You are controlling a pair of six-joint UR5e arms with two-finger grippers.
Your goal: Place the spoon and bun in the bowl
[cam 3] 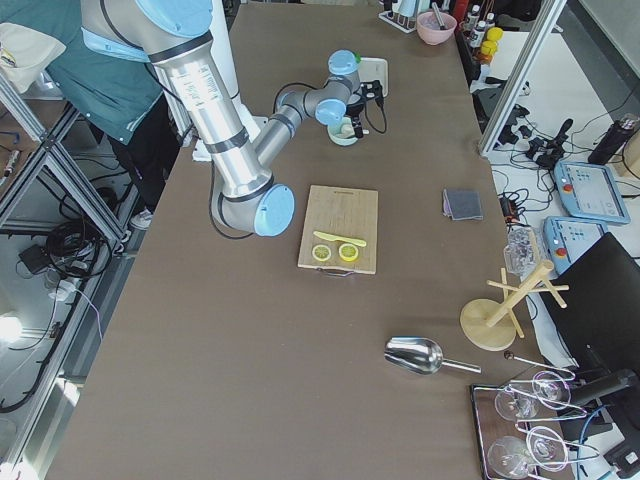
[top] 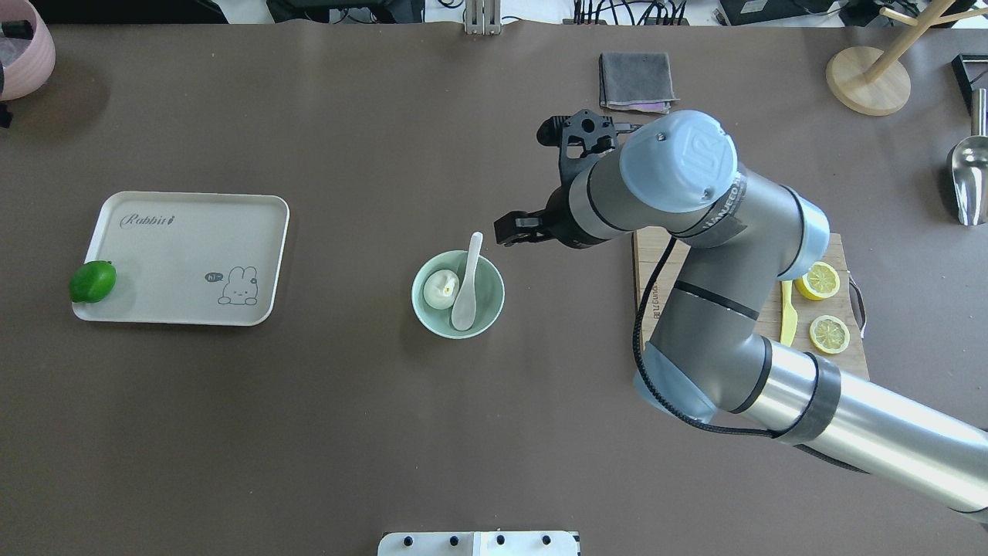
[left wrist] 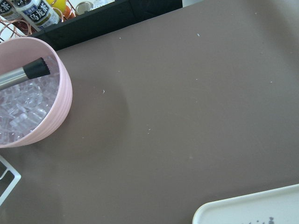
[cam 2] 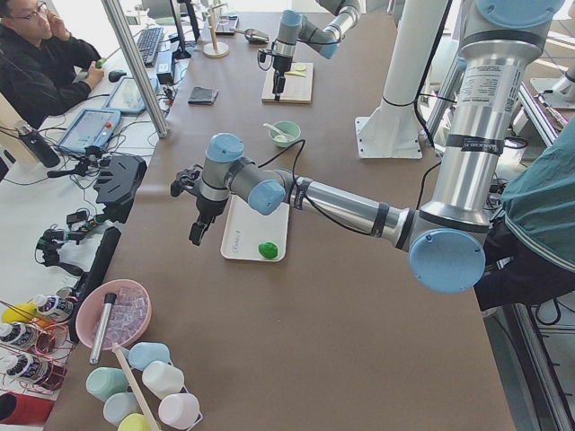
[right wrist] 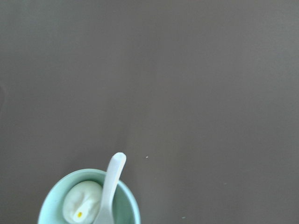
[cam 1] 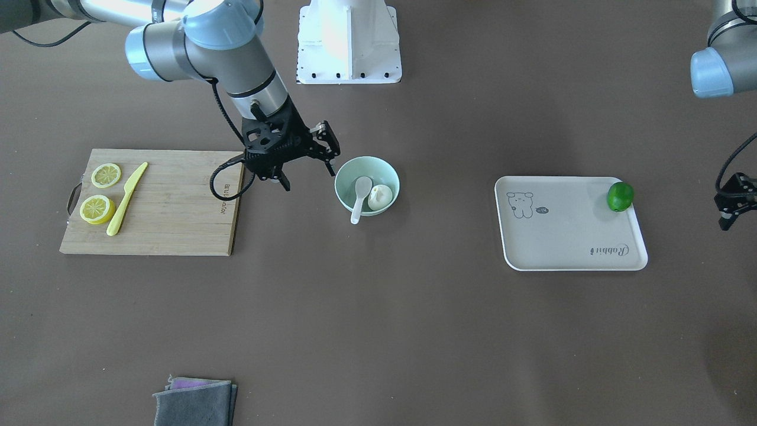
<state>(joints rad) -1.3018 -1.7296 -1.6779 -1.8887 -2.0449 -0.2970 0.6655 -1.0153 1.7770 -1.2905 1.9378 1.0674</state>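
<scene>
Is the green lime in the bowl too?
No, the lime sits on a corner of the tray; the bowl holds only the bun and the spoon.

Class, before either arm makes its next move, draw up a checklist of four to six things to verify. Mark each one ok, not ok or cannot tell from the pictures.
1. Bun lies inside the bowl: ok.
2. Spoon has its scoop in the bowl, with the handle leaning out over the rim: ok.
3. Right gripper holds nothing, jaws apart: ok.
4. Right gripper touches neither bowl nor spoon in the overhead view: ok.
5. Left gripper, out past the tray, open or shut: cannot tell.
</scene>
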